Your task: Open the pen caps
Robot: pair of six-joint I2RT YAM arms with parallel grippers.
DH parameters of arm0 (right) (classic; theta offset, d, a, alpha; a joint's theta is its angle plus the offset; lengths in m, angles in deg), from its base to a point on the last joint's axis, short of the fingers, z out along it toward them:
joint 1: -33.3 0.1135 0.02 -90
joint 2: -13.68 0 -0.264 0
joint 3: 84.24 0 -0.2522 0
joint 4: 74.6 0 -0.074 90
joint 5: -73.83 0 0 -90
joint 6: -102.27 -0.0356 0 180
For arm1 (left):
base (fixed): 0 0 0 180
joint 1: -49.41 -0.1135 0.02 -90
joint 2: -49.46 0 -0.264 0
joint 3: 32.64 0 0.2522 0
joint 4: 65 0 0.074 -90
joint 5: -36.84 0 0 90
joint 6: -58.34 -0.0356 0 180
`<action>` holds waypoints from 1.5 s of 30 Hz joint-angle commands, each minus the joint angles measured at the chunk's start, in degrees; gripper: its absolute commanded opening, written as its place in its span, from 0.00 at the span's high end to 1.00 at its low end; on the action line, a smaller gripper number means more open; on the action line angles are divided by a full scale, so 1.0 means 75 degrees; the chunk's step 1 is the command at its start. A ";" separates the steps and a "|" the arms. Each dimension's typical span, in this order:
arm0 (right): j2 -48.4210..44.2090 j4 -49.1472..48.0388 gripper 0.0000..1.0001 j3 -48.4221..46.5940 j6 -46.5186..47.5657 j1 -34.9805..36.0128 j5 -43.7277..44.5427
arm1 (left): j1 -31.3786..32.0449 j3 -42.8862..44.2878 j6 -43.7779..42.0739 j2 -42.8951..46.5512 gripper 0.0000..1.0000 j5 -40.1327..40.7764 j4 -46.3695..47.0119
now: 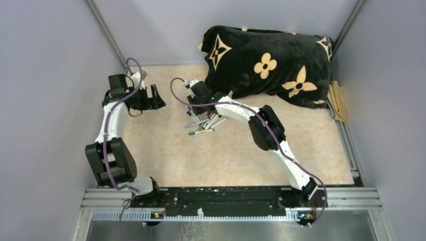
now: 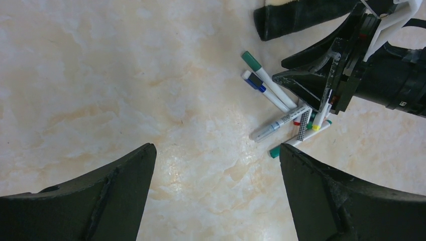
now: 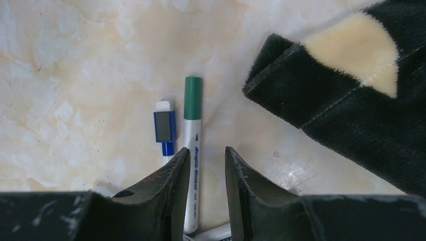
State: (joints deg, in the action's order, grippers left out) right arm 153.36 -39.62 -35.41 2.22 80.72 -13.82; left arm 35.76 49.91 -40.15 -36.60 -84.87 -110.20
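Several pens lie in a loose heap on the marble-look table, just left of the pillow. My right gripper is down over the heap, its jaws narrowed around a white pen with a green pen cap. The barrel rests against one finger, and a gap shows on the other side. A blue-capped pen lies just beside it. My left gripper hovers wide open over bare table, left of the heap, holding nothing. The green-capped pen also shows there.
A black pillow with tan flower patterns fills the back right; its corner lies close to my right gripper. Grey walls enclose the table on three sides. A tan cloth lies beside the pillow at the right edge.
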 commanded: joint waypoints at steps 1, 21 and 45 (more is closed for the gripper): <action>0.0127 -0.0061 0.69 -0.0364 0.0110 0.0054 -0.0425 | -0.0032 -0.0166 -0.0156 0.0042 0.01 -0.0194 -0.0201; -0.0674 -0.0610 0.91 0.1665 0.0415 0.0216 -0.0079 | -0.0032 -0.0026 -0.0354 0.0147 0.01 -0.0665 -0.0461; -0.2539 -0.1341 1.00 0.2823 0.0408 0.0175 -0.0756 | 0.0010 -0.0352 -0.2212 0.0729 0.01 -0.2387 -0.1415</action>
State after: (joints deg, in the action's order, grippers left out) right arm 138.23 -51.38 -7.87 5.17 81.68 -15.27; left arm 35.76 48.41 -50.64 -32.58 -98.11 -117.61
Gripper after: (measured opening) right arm 0.034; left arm 0.987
